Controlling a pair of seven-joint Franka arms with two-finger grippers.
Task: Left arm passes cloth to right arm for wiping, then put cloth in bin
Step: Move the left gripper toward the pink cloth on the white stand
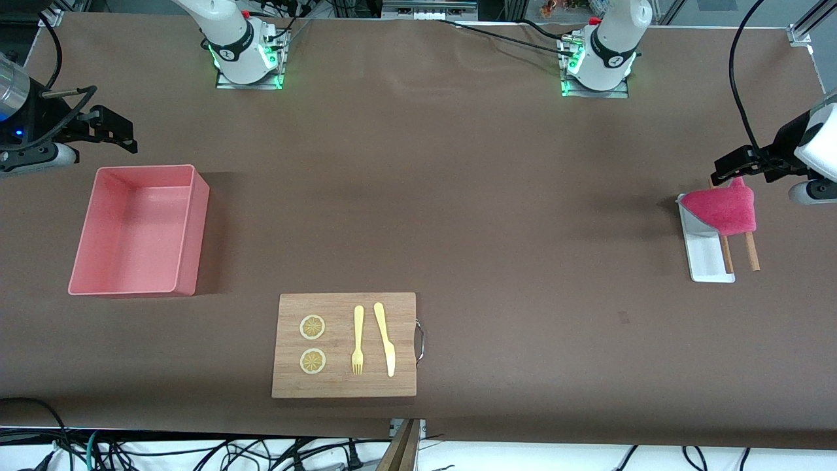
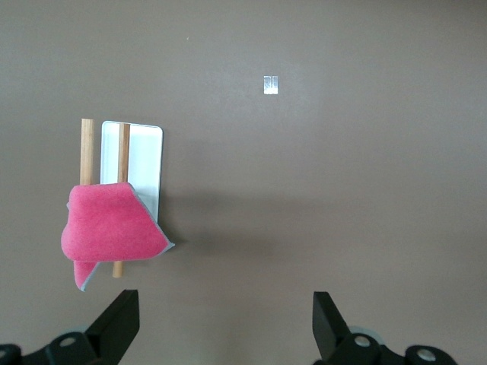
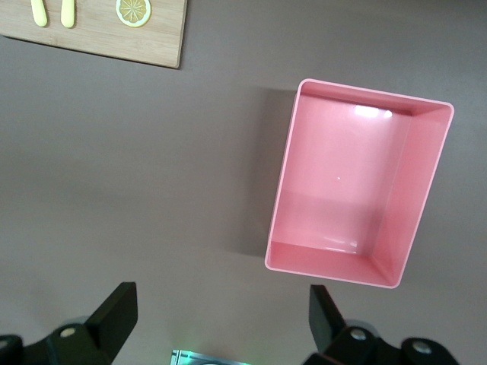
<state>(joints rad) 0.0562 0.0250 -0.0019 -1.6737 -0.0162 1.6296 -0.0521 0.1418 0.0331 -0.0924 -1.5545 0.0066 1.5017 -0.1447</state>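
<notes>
Left hand (image 1: 719, 171) hangs with its jaws spread wide and nothing between them, high above the table and to one side of the cloth (image 1: 724, 209) at the left arm's end of the tabletop (image 1: 497, 216). In the left wrist view the cloth (image 2: 112, 232) sits off to one side of the fingers (image 2: 114, 328) rather than between them, draped over one end of a small white tray (image 1: 707, 255) and two wooden sticks (image 1: 752, 252).

Right hand (image 1: 127, 140) is likewise wide open and empty, hovering over bare tabletop just beside the bin (image 1: 140, 229) at the right arm's end. From the right wrist view the bin (image 3: 358, 186) is empty.

A wooden board (image 1: 344, 345), well apart from both hands, carries two lemon slices (image 1: 312, 327), a fork (image 1: 358, 340) and a knife (image 1: 386, 337).

By my reading nothing of the task is done yet: the cloth is not picked up, not handed over, no wiping has started, and the bin holds nothing. Left to do is the grasp, the pass to the right hand, the wipe and the drop into the bin.
</notes>
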